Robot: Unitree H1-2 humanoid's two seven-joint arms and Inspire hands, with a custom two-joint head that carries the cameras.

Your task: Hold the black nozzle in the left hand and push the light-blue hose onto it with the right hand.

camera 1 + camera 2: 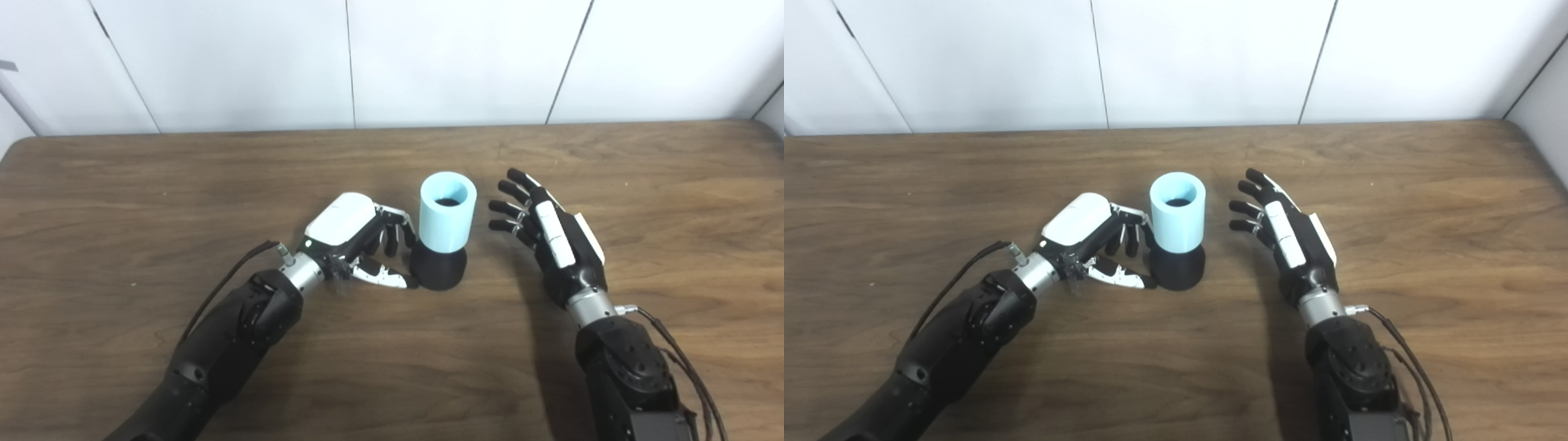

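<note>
The light-blue hose (pixel 448 211), a short wide tube, stands upright and is seated on the black nozzle (pixel 438 267), which rests on the wooden table (pixel 153 184). My left hand (pixel 361 242) lies just left of them with its fingers curled loosely. Its thumb tip touches the nozzle's base and its fingers stand by the hose's left side without closing around either. My right hand (pixel 551 236) is open, fingers spread, a little to the right of the hose and apart from it. The pair also shows in the right eye view (pixel 1177 233).
The table's far edge meets a white panelled wall (pixel 429 61). Cables run along both forearms near the wrists (pixel 667 343).
</note>
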